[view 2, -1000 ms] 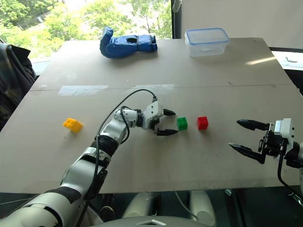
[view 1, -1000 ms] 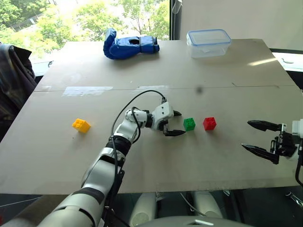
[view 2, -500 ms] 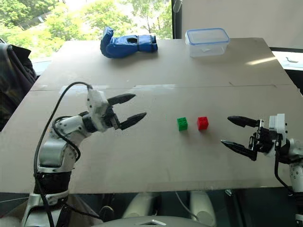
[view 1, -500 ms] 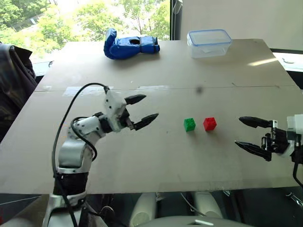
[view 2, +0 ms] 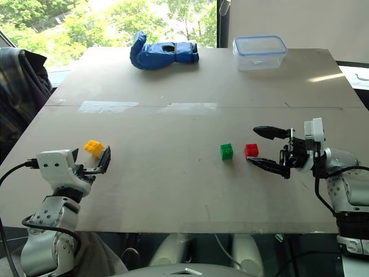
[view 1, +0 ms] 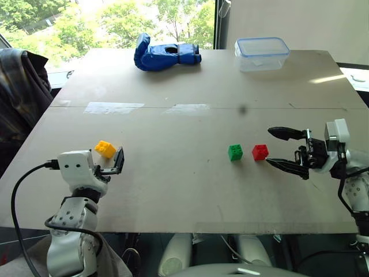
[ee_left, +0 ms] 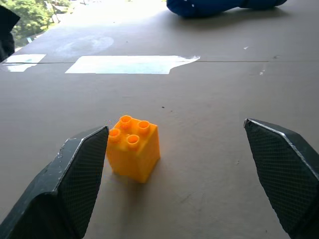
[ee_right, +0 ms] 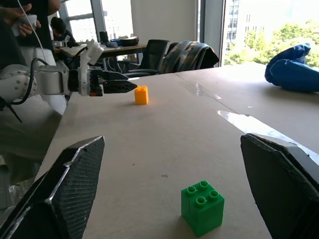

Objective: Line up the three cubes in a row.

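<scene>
Left eye view: a broad tan table (view 1: 190, 190) with strips of pale tape (view 1: 114, 107) stands before windows with green trees. At its far edge lie a blue glove (view 1: 166, 53) and a clear plastic container (view 1: 262, 53). The green cube (view 1: 235, 152) and red cube (view 1: 260, 152) sit side by side, the yellow cube (view 1: 105, 149) well apart. The left gripper (ee_left: 184, 169) is spread wide just short of the yellow cube; the right gripper (view 1: 275, 148), also wide and empty, is near the red cube.

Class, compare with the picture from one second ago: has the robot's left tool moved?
Yes. The left tool has swung away from the green cube, across the table to the yellow cube, and stands open just short of it.
</scene>
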Tool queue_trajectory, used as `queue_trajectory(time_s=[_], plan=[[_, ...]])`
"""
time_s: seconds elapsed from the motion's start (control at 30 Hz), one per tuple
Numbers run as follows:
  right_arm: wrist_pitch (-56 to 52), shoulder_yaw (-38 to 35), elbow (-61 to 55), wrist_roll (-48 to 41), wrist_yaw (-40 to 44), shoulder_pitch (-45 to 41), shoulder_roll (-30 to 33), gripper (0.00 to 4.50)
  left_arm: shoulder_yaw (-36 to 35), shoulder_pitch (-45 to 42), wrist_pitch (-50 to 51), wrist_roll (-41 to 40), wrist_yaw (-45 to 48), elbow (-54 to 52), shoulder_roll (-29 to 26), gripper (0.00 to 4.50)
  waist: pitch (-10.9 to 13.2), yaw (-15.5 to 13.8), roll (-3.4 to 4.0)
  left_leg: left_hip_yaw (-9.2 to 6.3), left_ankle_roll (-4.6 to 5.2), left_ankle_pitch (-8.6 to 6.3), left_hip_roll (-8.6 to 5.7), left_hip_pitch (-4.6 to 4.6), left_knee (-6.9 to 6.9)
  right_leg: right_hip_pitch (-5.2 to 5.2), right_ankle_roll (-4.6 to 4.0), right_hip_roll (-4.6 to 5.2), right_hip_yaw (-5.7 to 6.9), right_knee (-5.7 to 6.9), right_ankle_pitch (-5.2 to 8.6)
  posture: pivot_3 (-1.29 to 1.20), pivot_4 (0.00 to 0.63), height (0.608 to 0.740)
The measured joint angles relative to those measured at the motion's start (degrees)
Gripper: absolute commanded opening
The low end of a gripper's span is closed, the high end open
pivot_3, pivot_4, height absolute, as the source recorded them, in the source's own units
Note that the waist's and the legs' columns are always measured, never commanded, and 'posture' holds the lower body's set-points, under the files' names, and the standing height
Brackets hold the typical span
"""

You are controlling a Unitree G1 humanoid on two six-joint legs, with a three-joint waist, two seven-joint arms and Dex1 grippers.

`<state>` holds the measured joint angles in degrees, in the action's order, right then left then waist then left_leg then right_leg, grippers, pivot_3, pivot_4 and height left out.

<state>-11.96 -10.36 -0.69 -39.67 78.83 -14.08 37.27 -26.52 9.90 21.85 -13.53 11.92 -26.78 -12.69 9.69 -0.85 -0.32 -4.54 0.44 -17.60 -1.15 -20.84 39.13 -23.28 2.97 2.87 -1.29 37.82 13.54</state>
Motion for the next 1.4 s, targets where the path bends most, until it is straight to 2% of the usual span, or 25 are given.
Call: queue_trajectory(time_s=[0.2, 0.63, 0.87, 1.03, 1.2, 1.33, 1.4], plan=[[2.7, -0.7, 3.7, 1.4, 3.1, 0.3, 2.6, 4.5, 0.2, -3.3, -1.5, 2.4, -6.8, 5.5, 2.2, 4.46, 0.0, 0.1, -0.02, -0.01, 0.0, 0.0, 0.0, 0.0, 0.0, 0.0, 0.0, -0.03, 0.02, 0.0, 0.0, 0.0, 0.15, 0.74], [4.7, -1.9, 3.9, 2.3, 2.9, 2.5, 3.1, 4.5, 4.2, -13.4, -5.2, 5.8, -11.8, 20.7, 2.1, 4.46, 0.0, 0.1, -0.02, -0.01, -0.01, 0.01, -0.01, 0.0, -0.01, 0.0, 0.01, 0.0, 0.01, 0.0, -0.01, 0.0, 0.15, 0.74], [4.8, -2.7, 2.7, 2.3, 1.6, 3.8, 3.1, 4.5, 4.7, -16.0, -6.4, 7.9, -19.0, 22.1, 5.2, 4.46, 0.0, 0.1, -0.03, -0.04, -0.02, 0.01, -0.02, 0.0, -0.01, 0.0, 0.01, 0.03, 0.02, 0.0, -0.01, 0.0, 0.15, 0.74], [4.8, -3.1, 1.6, 2.3, 0.7, 4.1, 3.1, 4.5, 2.1, -18.4, -6.7, 7.8, -26.0, 23.5, 7.2, 4.46, 0.0, 0.1, -0.03, -0.03, -0.02, 0.01, -0.03, 0.0, -0.01, 0.0, 0.02, 0.02, 0.01, 0.0, -0.01, 0.0, 0.15, 0.74], [4.8, -3.1, 1.5, 2.6, 0.5, 4.1, 3.1, 4.5, 2.3, -18.8, -6.4, 7.7, -26.4, 23.6, 7.5, 4.46, 0.0, 0.1, -0.03, -0.04, -0.03, 0.02, -0.08, -0.02, 0.0, 0.0, 0.02, 0.03, 0.02, -0.01, -0.01, 0.0, 0.15, 0.74], [4.8, -3.1, 1.5, 2.7, 0.4, 4.1, 3.1, 4.5, 1.9, -19.4, -6.3, 7.2, -28.0, 23.6, 8.4, 3.25, 0.0, 0.1, -0.03, -0.06, -0.04, 0.02, -0.07, -0.02, -0.01, 0.0, 0.02, 0.03, 0.03, -0.02, -0.01, 0.0, 0.15, 0.74], [4.9, -3.1, 1.5, 2.7, 0.4, 4.1, 3.1, 4.5, 1.5, -19.7, -6.2, 6.6, -28.6, 23.6, 8.7, 2.37, 0.0, 0.1, -0.03, -0.06, -0.04, 0.02, -0.08, -0.01, -0.01, 0.0, 0.02, 0.03, 0.03, -0.01, -0.01, 0.0, 0.15, 0.74]])
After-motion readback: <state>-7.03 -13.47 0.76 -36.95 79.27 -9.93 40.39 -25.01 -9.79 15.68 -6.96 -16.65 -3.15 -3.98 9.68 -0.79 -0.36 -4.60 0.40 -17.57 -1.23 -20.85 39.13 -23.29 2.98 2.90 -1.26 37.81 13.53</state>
